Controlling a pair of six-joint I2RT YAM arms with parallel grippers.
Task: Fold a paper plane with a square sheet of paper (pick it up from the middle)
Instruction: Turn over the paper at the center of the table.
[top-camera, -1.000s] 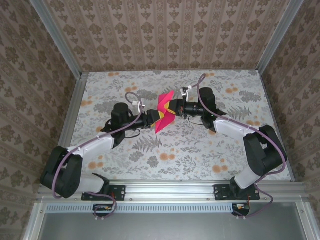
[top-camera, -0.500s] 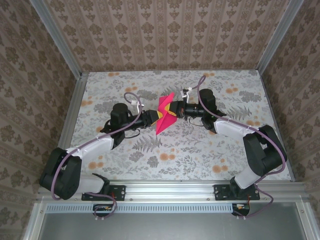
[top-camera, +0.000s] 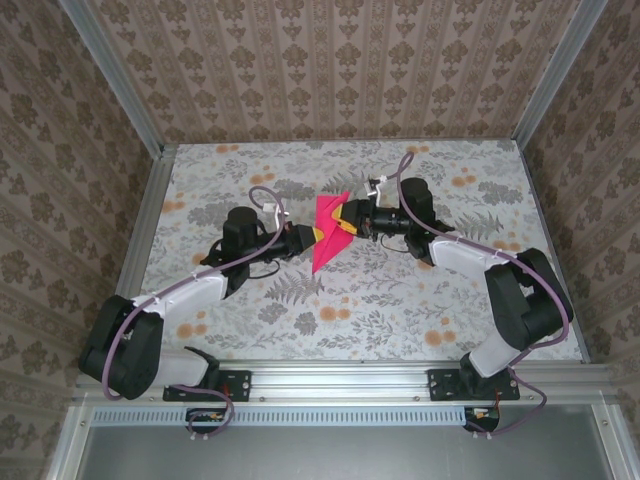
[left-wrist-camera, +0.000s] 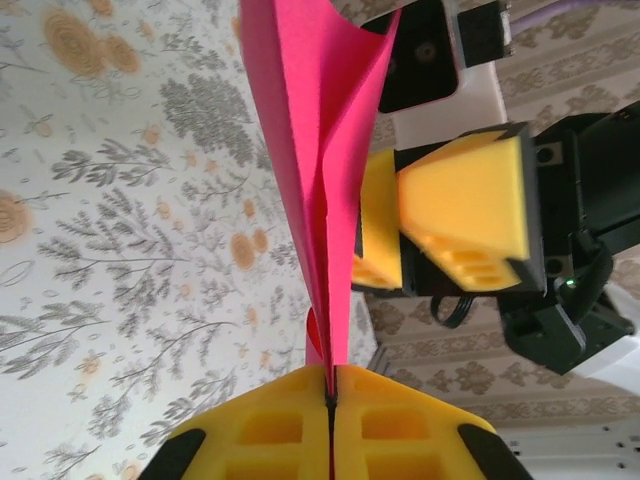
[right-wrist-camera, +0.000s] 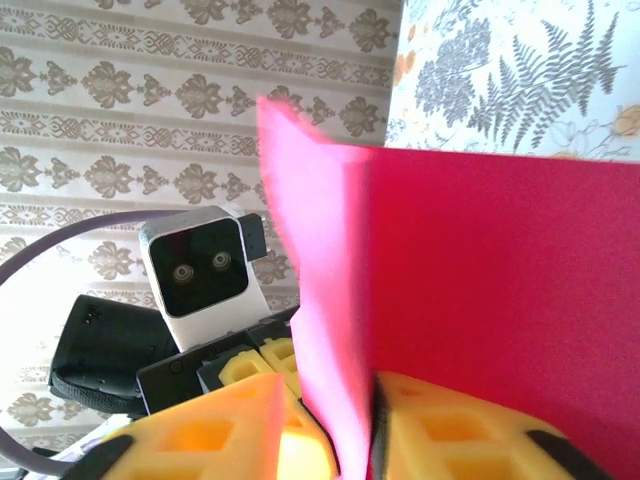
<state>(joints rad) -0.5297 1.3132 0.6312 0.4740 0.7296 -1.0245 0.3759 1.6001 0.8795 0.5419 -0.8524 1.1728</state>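
Your left pincer (left-wrist-camera: 330, 395) is fully together. Its two yellow pads (left-wrist-camera: 265, 435) meet edge to edge, and the sheet of paper (left-wrist-camera: 310, 150) comes out of the seam between them, so it is clamped on the sheet. From that grip the pink sheet extends away from the pincer, and its layers spread apart like a narrow V along a sharp crease.

Your right pincer (right-wrist-camera: 335, 392) is at the opposite side of the sheet, facing the left one. Its yellow fingers (right-wrist-camera: 470, 440) stand a little apart, one on each face of a folded layer, and the layer passes through the gap. A thin dark slit shows between the sheet and one finger; at the other finger I cannot tell if there is contact.

In the top view the sheet is held in the air between the two pincers, over the middle of the flowered tabletop (top-camera: 400, 300). Its wide part is toward the far side and its pointed end is toward the arm bases. Whether the point rests on the tabletop or hangs just above it, I cannot tell. Beyond the sheet, the right wrist view shows the white camera box (right-wrist-camera: 205, 275) of the left arm, with the patterned wall (right-wrist-camera: 120, 100) behind it.
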